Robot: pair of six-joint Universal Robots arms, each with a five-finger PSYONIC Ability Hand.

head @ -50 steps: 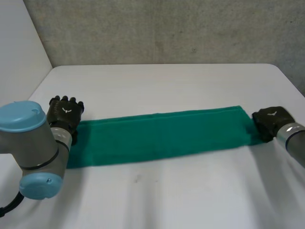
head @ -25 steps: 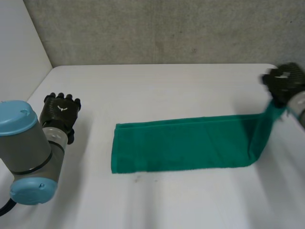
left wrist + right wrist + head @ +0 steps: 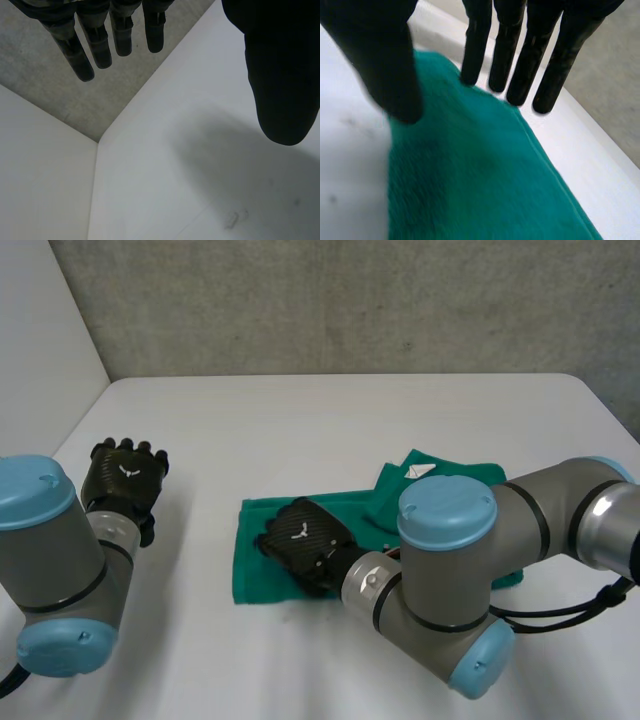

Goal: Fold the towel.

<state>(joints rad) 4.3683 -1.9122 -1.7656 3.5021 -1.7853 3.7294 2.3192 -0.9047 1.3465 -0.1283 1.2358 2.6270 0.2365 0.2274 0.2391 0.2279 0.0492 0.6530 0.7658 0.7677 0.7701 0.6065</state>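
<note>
The green towel [image 3: 252,558] lies in the middle of the white table [image 3: 300,420], doubled over on itself, with a loose flap and a white label [image 3: 420,470] turned up at its far right side. My right hand [image 3: 303,540] hovers over the towel's left part, palm down. In the right wrist view its fingers [image 3: 530,55] and thumb stand straight and apart above the towel [image 3: 485,170], holding nothing. My left hand [image 3: 125,478] hovers at the table's left side, off the towel, its fingers [image 3: 95,40] straight and spread over bare table [image 3: 175,190].
My right arm's grey elbow with light-blue caps [image 3: 450,570] crosses above the towel's right half and hides it. The grey wall [image 3: 350,300] runs behind the table's far edge, and a white wall [image 3: 40,360] stands at the left.
My right hand lifted the towel's right end, swung it over to the left and let it go, its fingers opening. The towel slid right and now lies doubled. My left hand hardly moved.
</note>
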